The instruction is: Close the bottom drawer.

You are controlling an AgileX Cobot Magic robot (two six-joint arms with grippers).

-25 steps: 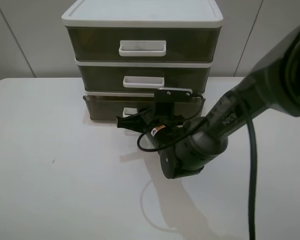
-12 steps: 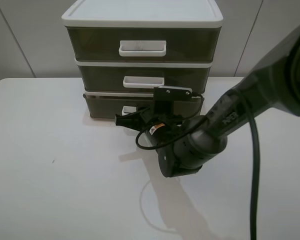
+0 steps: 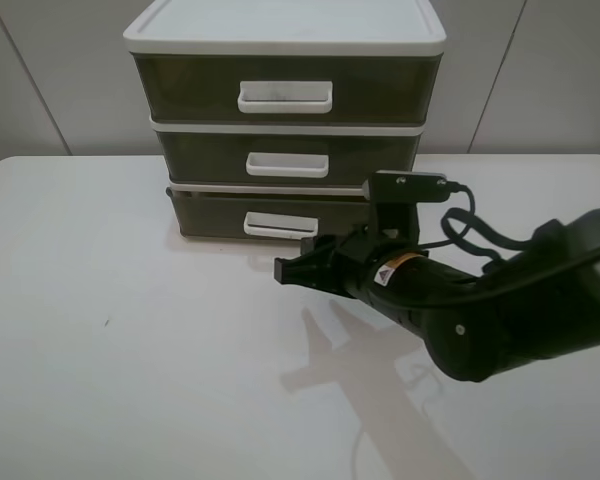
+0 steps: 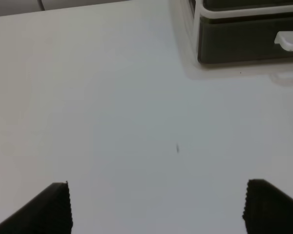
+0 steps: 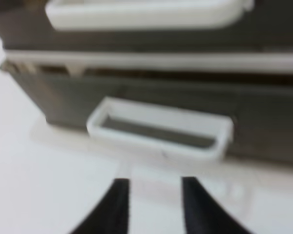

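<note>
The bottom drawer (image 3: pixel 215 213), olive-brown with a white loop handle (image 3: pixel 280 224), is the lowest of three in the cabinet (image 3: pixel 285 35) and looks almost fully pushed in. My right gripper (image 3: pixel 280 270) hovers just in front of the handle without touching it. Its fingers are close together with a narrow gap and hold nothing. The right wrist view shows the drawer front (image 5: pixel 63 92), the handle (image 5: pixel 158 129) and the gripper (image 5: pixel 153 181). My left gripper (image 4: pixel 158 209) is wide open over bare table, far from the drawer (image 4: pixel 234 44), and does not show in the high view.
The cabinet stands at the back of the white table (image 3: pixel 100 350), against a grey wall. The right arm (image 3: pixel 480 310) and its cable (image 3: pixel 470 230) lie over the table's right half. A small dark speck (image 4: pixel 177 148) marks the table.
The right gripper has drawn back from the bottom drawer toward the front right, uncovering the handle. The drawer front slid in slightly before that. The arm now lies lower.
</note>
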